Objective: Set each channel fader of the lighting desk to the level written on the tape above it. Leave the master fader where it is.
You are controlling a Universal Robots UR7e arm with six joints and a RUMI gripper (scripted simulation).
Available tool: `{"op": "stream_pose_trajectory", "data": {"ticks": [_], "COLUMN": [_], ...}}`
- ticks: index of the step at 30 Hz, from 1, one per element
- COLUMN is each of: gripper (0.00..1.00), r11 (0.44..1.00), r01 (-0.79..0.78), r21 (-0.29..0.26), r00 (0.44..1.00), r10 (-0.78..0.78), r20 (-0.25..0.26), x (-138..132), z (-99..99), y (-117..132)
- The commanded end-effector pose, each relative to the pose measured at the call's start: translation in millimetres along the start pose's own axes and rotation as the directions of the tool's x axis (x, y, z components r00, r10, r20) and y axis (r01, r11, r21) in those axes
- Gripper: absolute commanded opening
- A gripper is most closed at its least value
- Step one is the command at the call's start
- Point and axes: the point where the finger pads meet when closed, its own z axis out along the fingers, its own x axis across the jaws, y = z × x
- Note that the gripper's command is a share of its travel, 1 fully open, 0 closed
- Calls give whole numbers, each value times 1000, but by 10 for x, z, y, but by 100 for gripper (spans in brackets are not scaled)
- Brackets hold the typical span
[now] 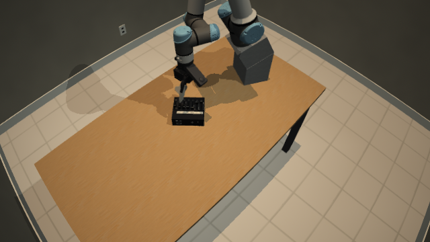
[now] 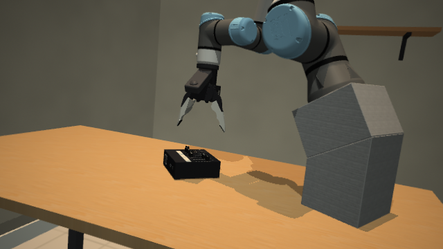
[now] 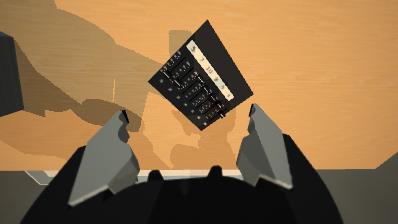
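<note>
The lighting desk [image 1: 188, 121] [image 2: 194, 169] [image 3: 226, 59] is a small black box on the wooden table [image 1: 134, 175] [image 2: 104, 194] [image 3: 310, 75]. A white tape strip [image 1: 188, 113] [image 2: 183, 155] [image 3: 210, 73] with written numbers runs along one side of its top. Several parallel fader slots [image 3: 192, 87] lie beside the strip, their caps at different positions. I cannot read the numbers clearly. My gripper [image 1: 181, 95] [image 2: 201, 126] [image 3: 190, 107] hangs open and empty well above the desk, pointing down. In the wrist view the desk sits turned at an angle between and beyond the two fingers.
The arm's grey pedestal [image 1: 253, 64] [image 2: 349, 166] [image 3: 10, 75] stands on the table behind the desk. A wall shelf [image 2: 387, 31] hangs high at the back. Tiled floor [image 1: 353, 151] surrounds the table.
</note>
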Motion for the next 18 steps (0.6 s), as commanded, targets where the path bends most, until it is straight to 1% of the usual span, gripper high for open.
{"op": "stream_pose_trajectory", "data": {"ticks": [1, 2, 4, 6, 12, 18], "gripper": [100, 100, 100, 100, 100, 100], "r11": [981, 972, 972, 949, 856, 760], "r01": [-193, -235, -235, -316, -516, -650], "r21": [-4, -3, -3, 0, 6, 10], "r00": [981, 972, 972, 949, 856, 760], "r10": [193, 235, 235, 316, 516, 650], "r20": [-2, -2, -2, -2, 0, 3], "x": [-18, -23, -23, -34, -63, -87], "z": [49, 60, 60, 81, 132, 168], "y": [12, 16, 16, 25, 51, 74]}}
